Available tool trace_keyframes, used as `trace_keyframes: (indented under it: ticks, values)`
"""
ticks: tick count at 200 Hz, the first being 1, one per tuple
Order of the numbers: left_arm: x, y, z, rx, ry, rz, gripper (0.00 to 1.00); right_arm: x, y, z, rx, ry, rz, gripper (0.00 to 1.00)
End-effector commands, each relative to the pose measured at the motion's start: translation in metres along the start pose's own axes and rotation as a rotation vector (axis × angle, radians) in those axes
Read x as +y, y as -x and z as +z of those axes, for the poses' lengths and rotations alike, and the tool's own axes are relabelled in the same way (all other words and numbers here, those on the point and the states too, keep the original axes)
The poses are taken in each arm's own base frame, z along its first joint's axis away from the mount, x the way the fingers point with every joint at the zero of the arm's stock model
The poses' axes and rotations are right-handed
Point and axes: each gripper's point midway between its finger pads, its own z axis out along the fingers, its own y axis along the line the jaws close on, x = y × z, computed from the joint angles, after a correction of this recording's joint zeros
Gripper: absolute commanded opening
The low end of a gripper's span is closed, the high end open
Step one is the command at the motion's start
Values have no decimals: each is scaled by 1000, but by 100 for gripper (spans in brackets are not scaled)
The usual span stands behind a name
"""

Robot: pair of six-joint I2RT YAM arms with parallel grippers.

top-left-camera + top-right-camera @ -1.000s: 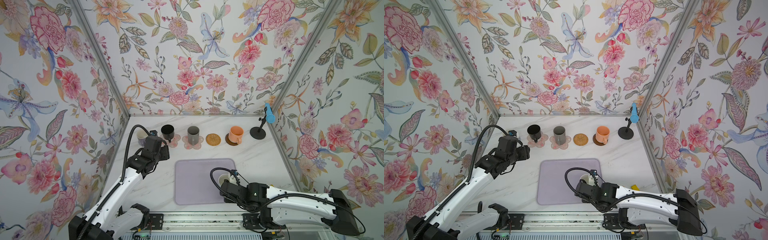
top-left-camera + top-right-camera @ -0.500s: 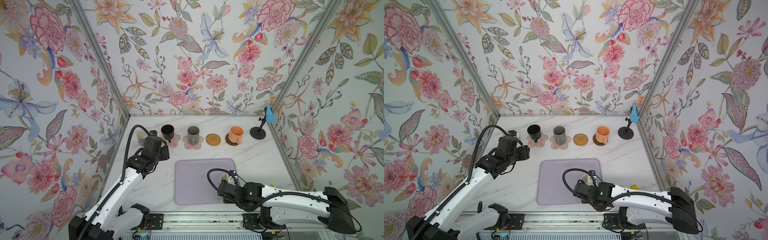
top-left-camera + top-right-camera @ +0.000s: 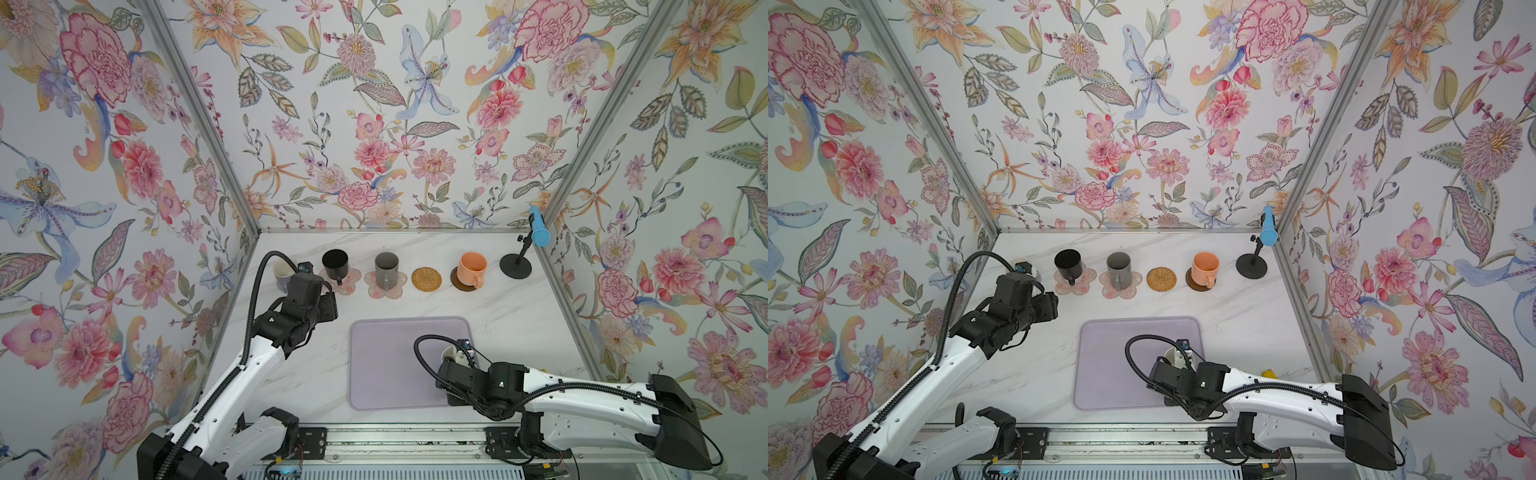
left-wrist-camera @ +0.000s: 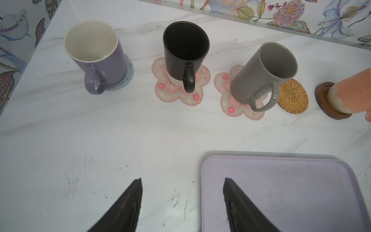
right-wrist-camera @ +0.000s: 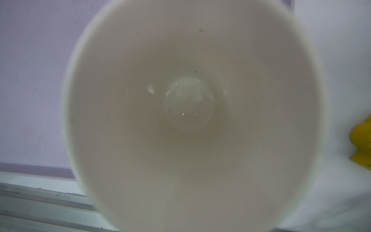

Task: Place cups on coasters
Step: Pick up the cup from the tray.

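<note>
One cream-lined cup [image 5: 188, 120] unplaced; right tool [image 3: 455, 365] at it, grip unreadable; weak rim pinch risks tipping. Left tool [image 4: 182, 179] spread.

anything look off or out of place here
Nothing spilled or tipped. The round woven rattan coaster sits bare, while a cup with a cream inside is off the row, at a corner of the large lavender rectangular mat. A small yellow object near it is unidentifiable.
</note>
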Motion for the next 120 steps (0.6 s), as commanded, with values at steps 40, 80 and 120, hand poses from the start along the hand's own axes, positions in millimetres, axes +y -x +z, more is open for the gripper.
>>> trace_keyframes:
  ticks: [40,80,120]
  values:
    - [7,-7,1,11,18,-4,67,10,8,-8,-2,11,-25,34]
    - [9,-9,-1,12,23,-4,67,5,3,-9,23,-2,-13,26]
    - [10,-11,-1,16,24,-7,67,0,8,-15,-4,-2,10,22]
